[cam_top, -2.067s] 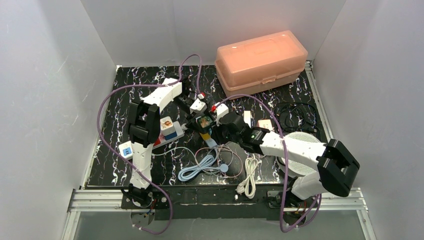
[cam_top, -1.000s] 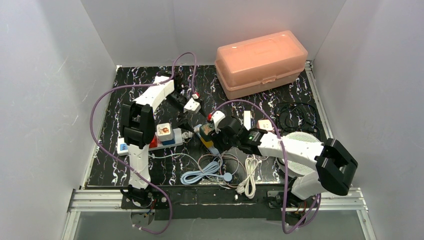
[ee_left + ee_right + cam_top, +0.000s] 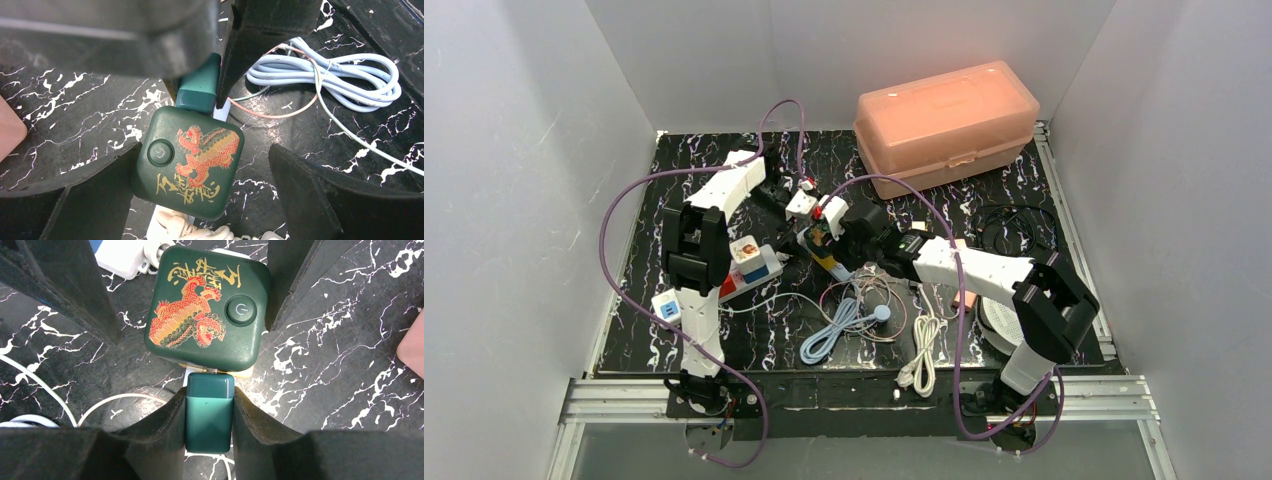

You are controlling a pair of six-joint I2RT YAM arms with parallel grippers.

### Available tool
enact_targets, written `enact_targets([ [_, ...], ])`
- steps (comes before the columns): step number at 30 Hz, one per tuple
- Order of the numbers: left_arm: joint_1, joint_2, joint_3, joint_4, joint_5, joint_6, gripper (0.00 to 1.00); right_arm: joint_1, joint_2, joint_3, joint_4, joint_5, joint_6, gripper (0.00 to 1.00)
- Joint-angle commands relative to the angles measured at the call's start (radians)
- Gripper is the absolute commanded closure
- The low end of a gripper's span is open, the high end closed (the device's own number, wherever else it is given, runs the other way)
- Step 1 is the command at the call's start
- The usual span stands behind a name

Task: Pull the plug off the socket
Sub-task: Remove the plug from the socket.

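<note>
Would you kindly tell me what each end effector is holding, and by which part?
The right end effector is shut on the dark green plug, pinching its two sides. The left end effector stands open astride the green socket cube, holding nothing.

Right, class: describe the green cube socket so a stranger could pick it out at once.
From the pink lidded box at the back right, come forward and left to the middle of the black table. The cube socket lies there, a green plug in its side. Only it bears a red-and-gold beast and a round power button.

High rear overview, two downward wrist close-ups, sharing green socket (image 3: 187,165)
</note>
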State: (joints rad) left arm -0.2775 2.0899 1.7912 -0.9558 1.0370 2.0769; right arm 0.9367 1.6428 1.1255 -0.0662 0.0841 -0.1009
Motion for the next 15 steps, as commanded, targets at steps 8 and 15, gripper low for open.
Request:
enact_targets([
  [8,-0.080,0.048,0.062,-0.579,0.040,0.348,0.02,-0.006,-0.003,0.029,0.175,-0.010,-0.071,0.99],
  [15,-0.090,0.099,0.081,-0.570,0.003,0.400,0.22,-0.006,-0.029,-0.055,0.280,0.006,-0.065,0.99],
])
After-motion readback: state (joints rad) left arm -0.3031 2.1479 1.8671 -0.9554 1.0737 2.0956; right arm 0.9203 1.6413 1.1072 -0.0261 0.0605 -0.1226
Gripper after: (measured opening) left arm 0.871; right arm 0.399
